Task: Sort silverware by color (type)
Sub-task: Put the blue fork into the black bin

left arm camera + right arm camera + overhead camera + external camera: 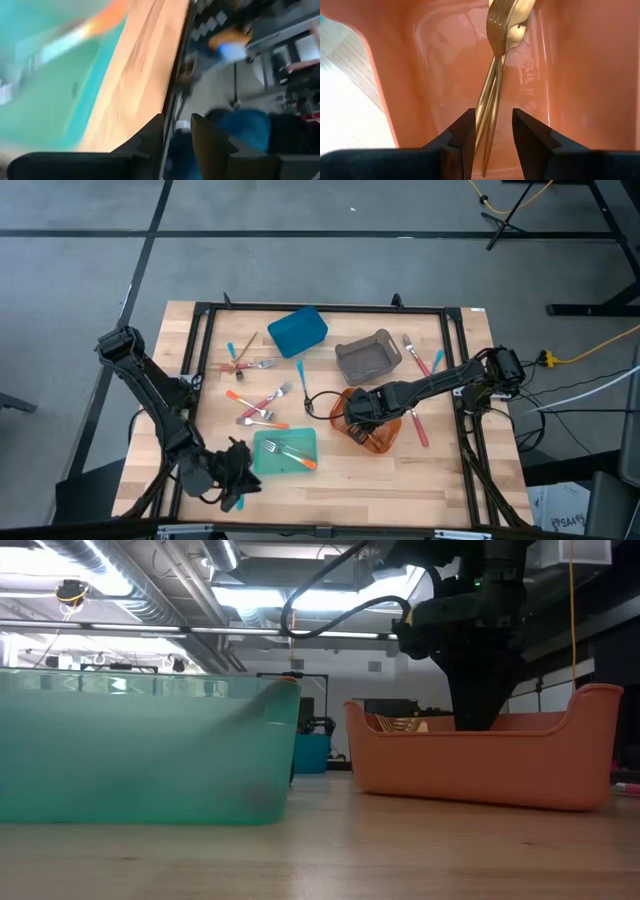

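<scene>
Your right gripper (pixel 492 132) is down in the orange bin (pixel 385 442), its fingers spread either side of the gold forks (pixel 501 45) lying on the bin floor.

You look to be at the drop-off of the gold set; whether the fingers touch the handles I cannot tell, so lift straight up and clear the bin wall before you swing toward the loose pieces. Next pick is likely the blue-handled piece beside the teal bin, with your left gripper; come down flat, since it is thin. An orange-handled fork (pixel 291 453) sits in the teal bin (pixel 268 465). Your left gripper (pixel 176 132) is moving over the table's near left corner, fingers slightly apart. The wooden table (pixel 330 480) is framed by black rails; behind it, an open workshop with ceiling ducts.
</scene>
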